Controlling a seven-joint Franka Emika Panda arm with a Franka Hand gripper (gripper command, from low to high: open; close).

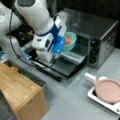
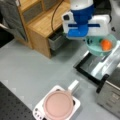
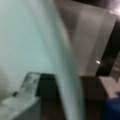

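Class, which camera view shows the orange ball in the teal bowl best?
A front view, from above: the orange ball lies open inside the teal bowl. From the side, the hand hides only a small part of it. The wrist view shows only the bowl's rim.

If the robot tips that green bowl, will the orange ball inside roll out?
Probably, if tipped far. The orange ball looks round and smooth, so it likely rolls easily. It sits low inside the green bowl, whose raised walls should hold it while level. The bowl looks stiff, keeping its shape at the gripper, held over the open oven door.
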